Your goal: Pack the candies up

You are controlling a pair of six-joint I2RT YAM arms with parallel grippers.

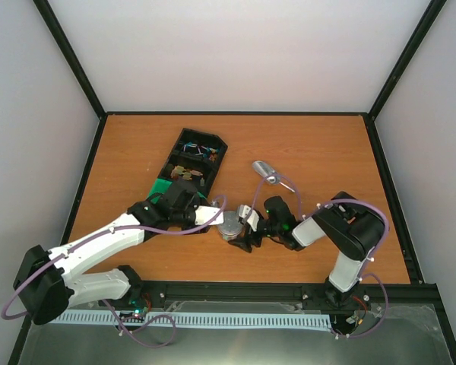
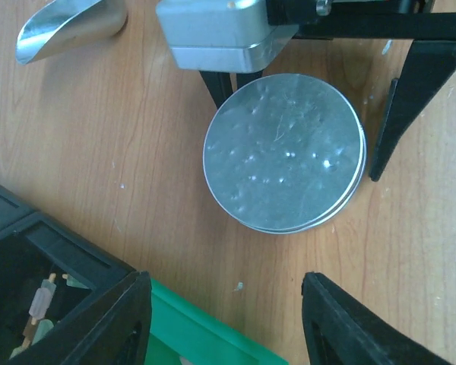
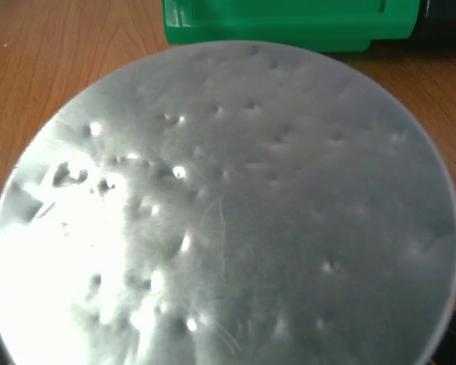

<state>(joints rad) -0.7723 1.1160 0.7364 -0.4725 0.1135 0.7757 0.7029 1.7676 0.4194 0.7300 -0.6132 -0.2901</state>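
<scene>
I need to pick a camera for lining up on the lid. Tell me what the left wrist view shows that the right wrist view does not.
Left wrist only: the metal scoop, a corner of the black tray, the right gripper open astride the lid, and the left gripper, also open. Right wrist only: nothing new, just the lid's dented top filling the frame. Both: the lid, the green box and the wooden table.
</scene>
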